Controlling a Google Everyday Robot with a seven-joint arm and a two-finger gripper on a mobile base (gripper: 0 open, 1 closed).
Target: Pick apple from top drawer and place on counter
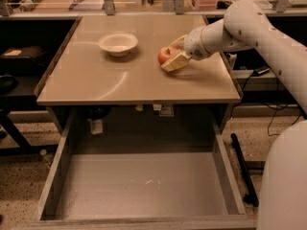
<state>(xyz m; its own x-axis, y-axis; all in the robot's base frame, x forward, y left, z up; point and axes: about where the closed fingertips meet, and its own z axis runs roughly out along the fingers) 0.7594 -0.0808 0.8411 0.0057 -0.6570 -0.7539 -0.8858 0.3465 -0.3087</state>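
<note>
Tan glossy rectangular worktop (pixel 96 80), cluttered bench beyond far edge; wide shallow grey top drawer (pixel 144 186) stands open below near edge. Beige two-finger claw (pixel 173 52) toward right edge, mid-depth, opening around small round red apple (pixel 164 55) with yellowish patch. Cannot tell if apple touches surface. Risk: release from height or at tilt, so round fruit likely rolls toward right edge or small white bowl (pixel 118 43), left of it.
</note>
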